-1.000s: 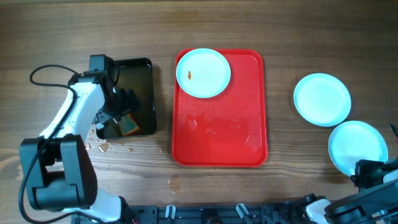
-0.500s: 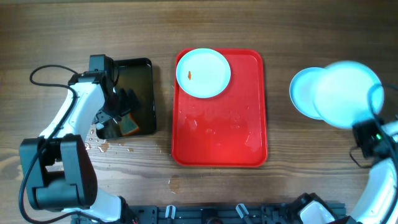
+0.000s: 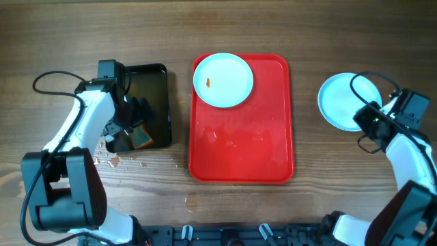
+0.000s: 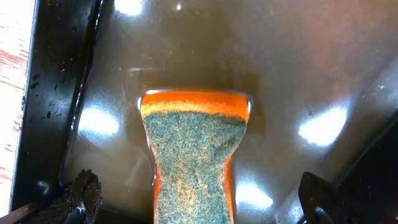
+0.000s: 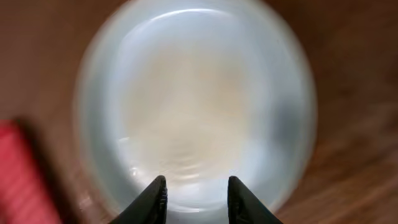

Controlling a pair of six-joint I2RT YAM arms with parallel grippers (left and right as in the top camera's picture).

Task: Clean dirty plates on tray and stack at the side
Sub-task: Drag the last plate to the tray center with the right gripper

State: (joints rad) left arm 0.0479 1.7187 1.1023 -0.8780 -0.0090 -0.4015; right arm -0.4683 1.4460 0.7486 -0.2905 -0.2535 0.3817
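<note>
My right tool point(image 5: 196, 200), slightly apart, hovers over the rim of the two stacked plates on the bench point(image 3: 341, 34), right of the tray point(image 3: 242, 154). My left tool point(image 4: 199, 202), wide apart, straddles the sponge point(image 4: 191, 146) in the black tray point(image 3: 156, 75). A smeared plate point(image 3: 223, 80) fills the tray's far left corner; the near half lies open.

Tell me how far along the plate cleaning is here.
Done: two clean-looking plates lie stacked beside the red tray, right gripper at their edge. In hand: the sponge sits in the black water tray at the left gripper. Left: one orange-smeared plate on the red tray, unwiped.
</note>
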